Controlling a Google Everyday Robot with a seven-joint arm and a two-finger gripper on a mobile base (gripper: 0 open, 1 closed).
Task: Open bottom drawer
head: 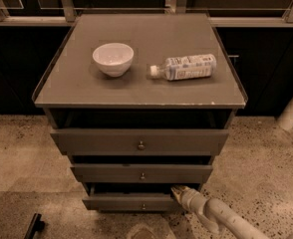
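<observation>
The gripper point(179, 190) is seen at the upper right corner of the bottom drawer point(131, 202); whether anything is grasped cannot be told. The drawer seems barely drawn out; pulling is left

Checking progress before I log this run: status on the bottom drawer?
Gripper low, at top right edge of bottom drawer, right of its knob. Bowl, bottle on cabinet top, out of the way.

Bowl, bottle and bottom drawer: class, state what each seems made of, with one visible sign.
Bowl: likely glazed ceramic; white, smooth, thick rim. Bottle: likely clear plastic; see-through body, printed label. Bottom drawer: probably painted wood or laminate; matte grey-brown front. The pincer sits at its upper right edge.
</observation>
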